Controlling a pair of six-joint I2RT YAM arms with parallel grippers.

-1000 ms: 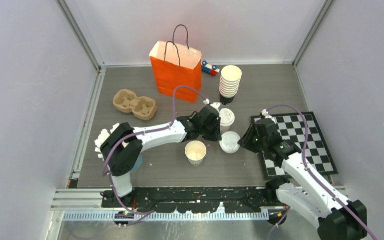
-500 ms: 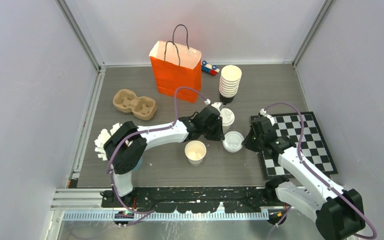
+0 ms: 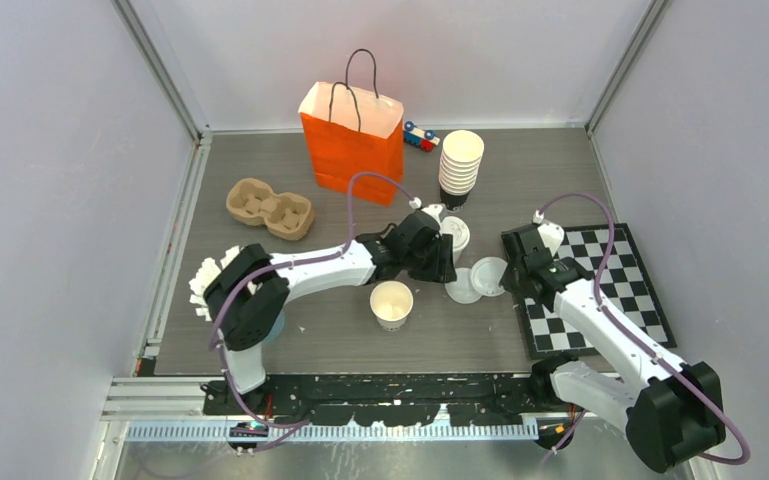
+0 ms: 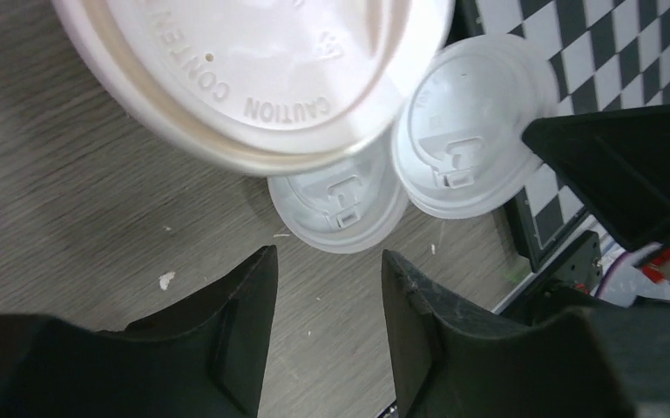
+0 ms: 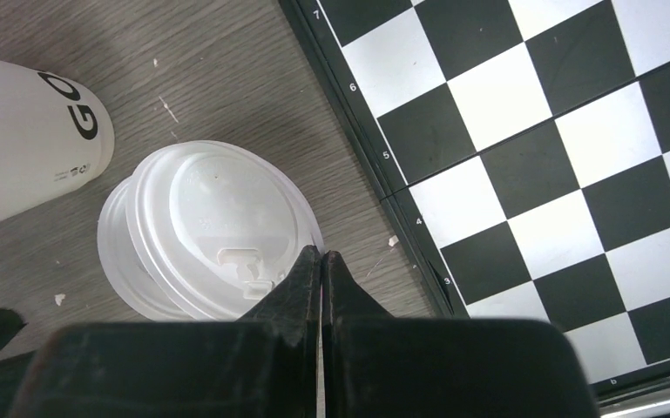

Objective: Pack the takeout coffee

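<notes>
A lidded takeout coffee cup (image 3: pixel 454 236) stands upright mid-table; its lid (image 4: pixel 253 70) fills the top of the left wrist view. My left gripper (image 3: pixel 442 264) (image 4: pixel 327 257) sits just beside it, open, with bare table between the fingers. A lidless cup (image 3: pixel 391 303) stands in front. My right gripper (image 3: pixel 511 272) (image 5: pixel 321 254) is shut on the rim of a loose white lid (image 3: pixel 490 274) (image 5: pixel 218 222). That lid overlaps a second lid (image 3: pixel 463 291) (image 5: pixel 115 252) lying on the table. The orange bag (image 3: pixel 352 138) stands at the back.
A stack of nested cups (image 3: pixel 460 164) stands right of the bag, with a small toy (image 3: pixel 420 136) behind it. A cardboard cup carrier (image 3: pixel 270 208) lies at the left. A chessboard (image 3: pixel 615 285) lies at the right, under my right arm.
My left gripper has opened and let go of the loose lids. My right gripper shut on the top lid and drew it right, uncovering a second lid beneath.
</notes>
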